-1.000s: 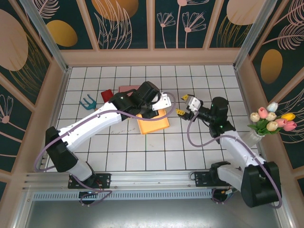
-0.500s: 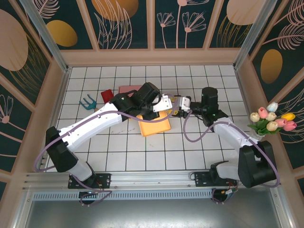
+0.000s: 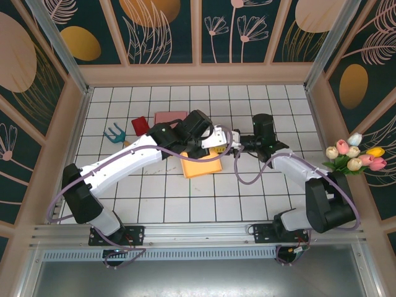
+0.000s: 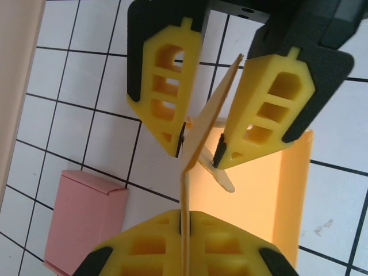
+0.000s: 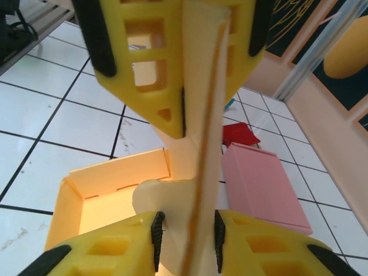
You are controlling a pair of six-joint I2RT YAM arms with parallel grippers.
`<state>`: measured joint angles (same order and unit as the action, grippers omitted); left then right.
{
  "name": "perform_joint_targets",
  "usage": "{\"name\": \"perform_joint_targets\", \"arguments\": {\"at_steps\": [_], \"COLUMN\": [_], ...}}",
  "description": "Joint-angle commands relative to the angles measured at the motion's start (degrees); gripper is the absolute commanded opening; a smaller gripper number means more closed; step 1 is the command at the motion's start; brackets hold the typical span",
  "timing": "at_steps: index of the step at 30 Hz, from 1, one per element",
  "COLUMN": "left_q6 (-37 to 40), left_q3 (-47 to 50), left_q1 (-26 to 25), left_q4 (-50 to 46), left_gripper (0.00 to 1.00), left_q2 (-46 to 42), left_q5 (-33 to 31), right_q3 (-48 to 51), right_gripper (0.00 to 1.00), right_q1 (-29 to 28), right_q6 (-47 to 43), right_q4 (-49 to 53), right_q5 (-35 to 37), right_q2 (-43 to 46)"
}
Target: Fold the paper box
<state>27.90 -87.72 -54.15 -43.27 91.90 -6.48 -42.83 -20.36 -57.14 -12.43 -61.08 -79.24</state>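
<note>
The white tiled table (image 3: 154,198) carries everything; the left arm (image 3: 124,162) reaches across it from the near left, and the right arm (image 3: 297,170) bends in from the near right, so the two wrists meet nose to nose over the middle. The orange paper box (image 3: 201,164) lies open on the table at the centre, just beneath and in front of that meeting point. A shut pink box (image 3: 170,116) rests behind it, well apart from a bunch of tulips (image 3: 354,154) at the right wall; a red piece (image 3: 140,124) and a small teal tool (image 3: 113,132) lie farther left. One flap (image 4: 214,112) of the paper box stands up on edge from the open tray; the left fingers (image 4: 144,253) are clenched on it, pads pressed to both faces. The right fingers (image 4: 167,98) straddle the same flap from the opposite side, one on each face, tips very near the card; whether they pinch it cannot be told.
</note>
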Motion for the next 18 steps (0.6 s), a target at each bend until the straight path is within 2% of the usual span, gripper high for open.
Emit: {"name": "perform_joint_targets", "arguments": {"at_steps": [1, 5, 8, 10, 12, 15, 18], "left_q6": [1.02, 0.45, -1.77, -5.33, -11.11, -23.49, -37.18], "left_q3": [-0.17, 0.44, 3.10, 7.12, 11.55, 21.20, 29.35], "left_q1": [-1.23, -1.59, -1.56, -1.57, -1.57, -1.37, 1.34], "left_q4": [1.85, 3.76, 10.12, 18.24, 26.44, 40.34, 46.08], "left_gripper": [0.00, 0.00, 0.00, 0.29, 0.45, 0.56, 0.59], "left_q2": [0.41, 0.07, -2.25, -6.20, -11.05, -20.33, -28.84], "left_q5": [1.38, 0.42, -3.42, -5.50, -7.30, -15.28, -21.25], "right_q3": [-2.73, -2.70, -1.77, -0.60, 0.64, 1.89, 2.51], "right_gripper": [0.19, 0.02, 0.00, 0.00, 0.00, 0.00, 0.00], "right_q1": [-0.63, -0.39, 0.63, 1.99, 3.37, 5.00, 5.84], "right_q6": [-4.42, -4.73, -4.14, -3.31, -2.43, -2.60, -2.62], "right_q4": [4.23, 5.09, 4.75, 3.84, 2.56, 2.04, 1.41], "right_q5": [-4.96, -4.84, -4.46, -4.81, -5.01, -4.71, -4.40], "right_q2": [-1.09, -0.94, -0.51, 0.05, 0.63, 1.19, 1.20]}}
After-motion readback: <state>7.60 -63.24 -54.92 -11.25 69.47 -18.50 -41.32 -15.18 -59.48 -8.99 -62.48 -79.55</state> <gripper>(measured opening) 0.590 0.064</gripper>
